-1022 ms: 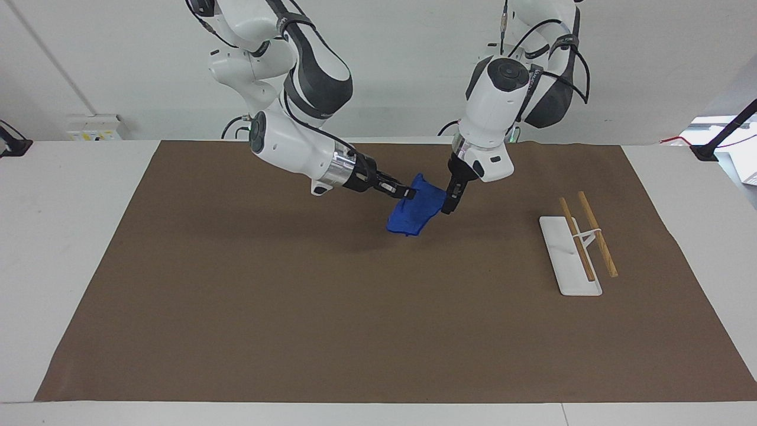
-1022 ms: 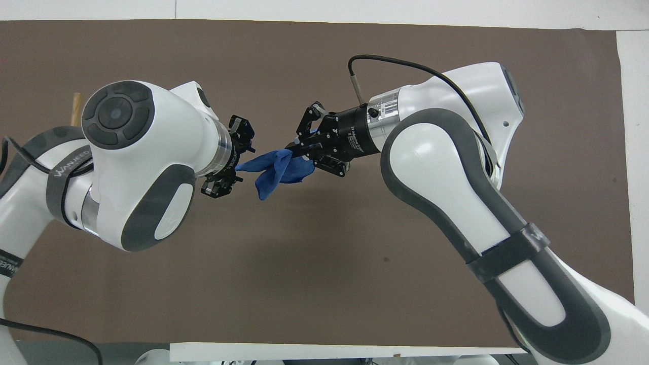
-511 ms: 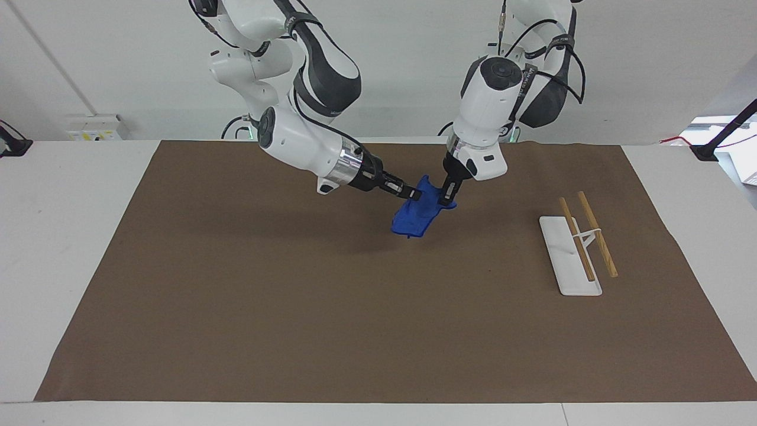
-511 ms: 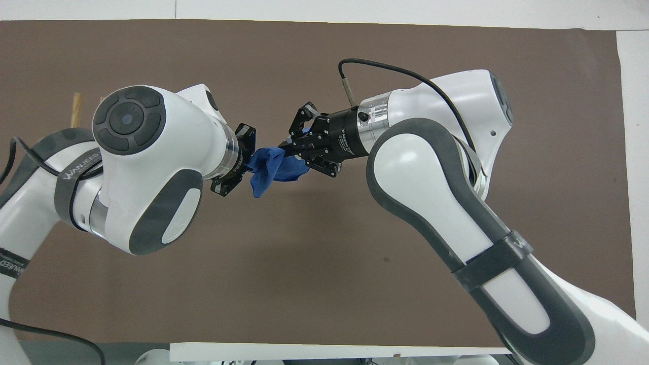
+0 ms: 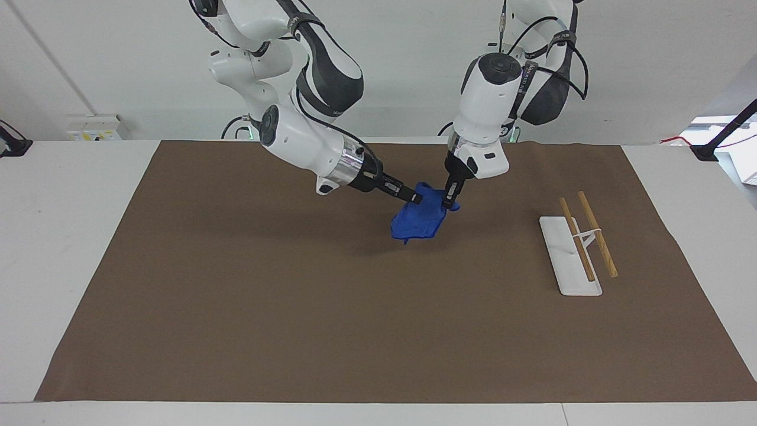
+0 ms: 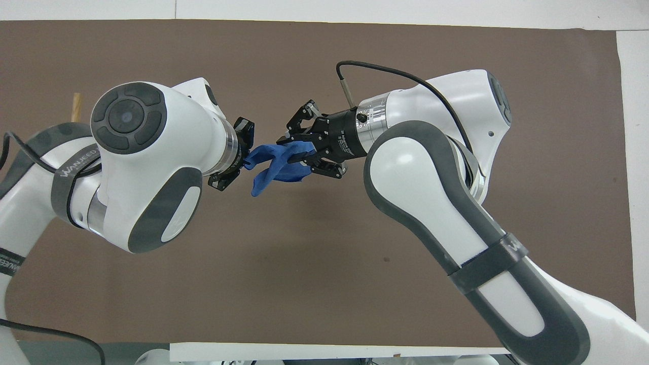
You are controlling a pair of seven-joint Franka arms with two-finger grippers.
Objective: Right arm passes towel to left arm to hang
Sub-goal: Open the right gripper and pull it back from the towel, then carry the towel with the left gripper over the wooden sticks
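The royal-blue towel (image 5: 420, 220) hangs in the air over the middle of the brown mat, bunched and drooping. My right gripper (image 5: 414, 196) is letting go of one upper corner of it. My left gripper (image 5: 452, 198) is at the towel's other upper corner and is shut on the cloth. In the overhead view the towel (image 6: 276, 167) stretches between the left gripper (image 6: 244, 159) and the right gripper (image 6: 291, 149). The rack (image 5: 568, 260), a white base with two wooden rods (image 5: 597, 234), stands toward the left arm's end of the table.
A brown mat (image 5: 236, 307) covers most of the white table. One rod's tip (image 6: 76, 106) shows past the left arm in the overhead view. A black clamp stand (image 5: 709, 151) sits at the table's edge at the left arm's end.
The two grippers have come closer together over the mat. The left gripper has reached the towel's free corner, and the towel now spans both grippers and sags lower.
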